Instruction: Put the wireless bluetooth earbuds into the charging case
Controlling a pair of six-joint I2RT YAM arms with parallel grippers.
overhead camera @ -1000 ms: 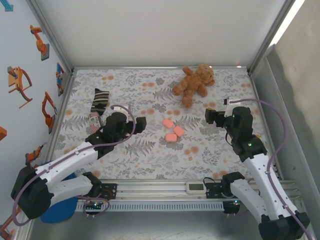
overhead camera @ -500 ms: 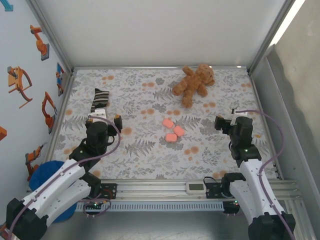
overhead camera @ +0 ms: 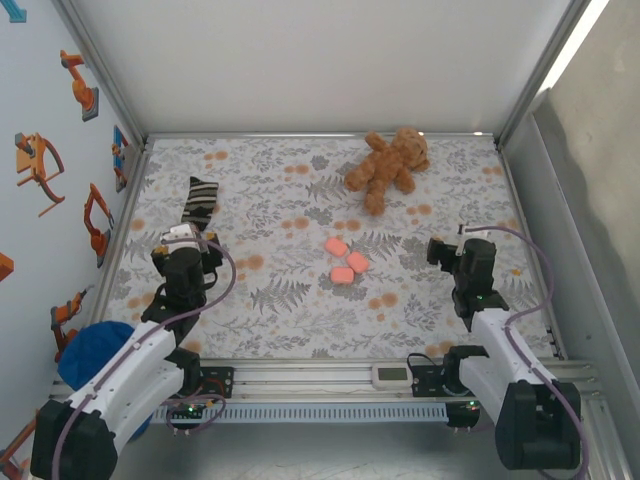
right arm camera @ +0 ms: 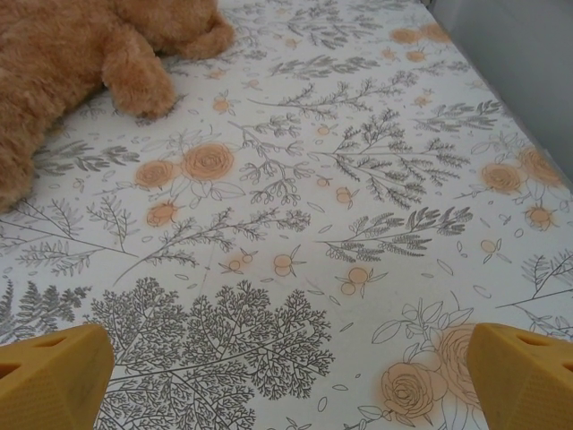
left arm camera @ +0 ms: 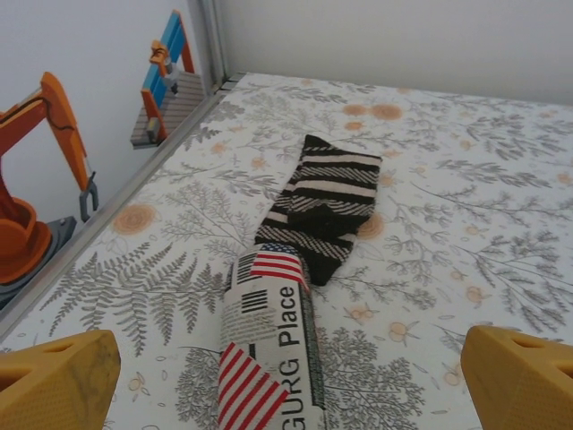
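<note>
**Both tools wide open and empty; cases at mid-surface**

My left tool [left arm camera: 286, 363] is spread to its full width, with nothing between its yellow fingers [left arm camera: 54, 385]. Just ahead of it lies a striped sock [left arm camera: 327, 202] with a paper band [left arm camera: 269, 349]. My right tool [right arm camera: 286, 358] is equally wide and empty over the floral surface [right arm camera: 295, 179], with the teddy bear [right arm camera: 81, 72] at its far left.

Three pink cases [overhead camera: 357, 262] cluster mid-surface, well apart from both tools. The nearest has its long axis roughly left-right; the other two lie tilted. I cannot pick out the earbuds at this size.

Compared with a second ago, both arms have drawn back toward their bases, the left one nearer the left wall. The cases are unmoved.
</note>
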